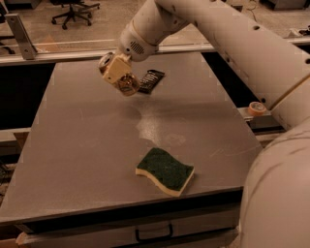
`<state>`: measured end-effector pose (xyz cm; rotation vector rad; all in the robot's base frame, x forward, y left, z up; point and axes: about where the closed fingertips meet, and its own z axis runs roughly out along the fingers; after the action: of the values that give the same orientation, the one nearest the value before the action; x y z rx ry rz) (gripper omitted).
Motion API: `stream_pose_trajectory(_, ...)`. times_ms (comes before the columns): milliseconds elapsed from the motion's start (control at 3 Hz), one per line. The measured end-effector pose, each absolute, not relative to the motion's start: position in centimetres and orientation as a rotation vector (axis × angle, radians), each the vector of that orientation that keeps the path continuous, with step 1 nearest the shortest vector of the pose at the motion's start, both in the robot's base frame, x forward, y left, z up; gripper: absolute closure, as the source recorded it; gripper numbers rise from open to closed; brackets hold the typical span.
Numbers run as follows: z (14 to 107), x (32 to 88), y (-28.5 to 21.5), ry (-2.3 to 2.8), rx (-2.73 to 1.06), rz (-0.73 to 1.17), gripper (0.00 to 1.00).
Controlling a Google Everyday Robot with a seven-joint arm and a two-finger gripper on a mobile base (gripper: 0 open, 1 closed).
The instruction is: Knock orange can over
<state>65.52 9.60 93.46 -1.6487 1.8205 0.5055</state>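
Note:
The orange can is small, orange-gold with a silver top. It is held tilted in the air, top pointing up-left, above the far middle of the grey table. My gripper, at the end of the white arm coming from the upper right, is shut on the can; a pale finger lies across the can's side. The can hangs just left of a flat black wrapper lying on the table.
A green and yellow sponge lies near the table's front edge. A roll of tape sits on a ledge right of the table. My arm's white body fills the right side. An office chair stands beyond the far rail.

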Motion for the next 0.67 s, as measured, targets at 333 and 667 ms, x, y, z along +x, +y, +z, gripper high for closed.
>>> stream_pose_trajectory(333,92.0,65.1,7.6,1.883,-1.786,0.359,1.00)
stream_pose_trajectory(667,90.4,64.5,7.6,1.912,-1.919,0.250,0.82)
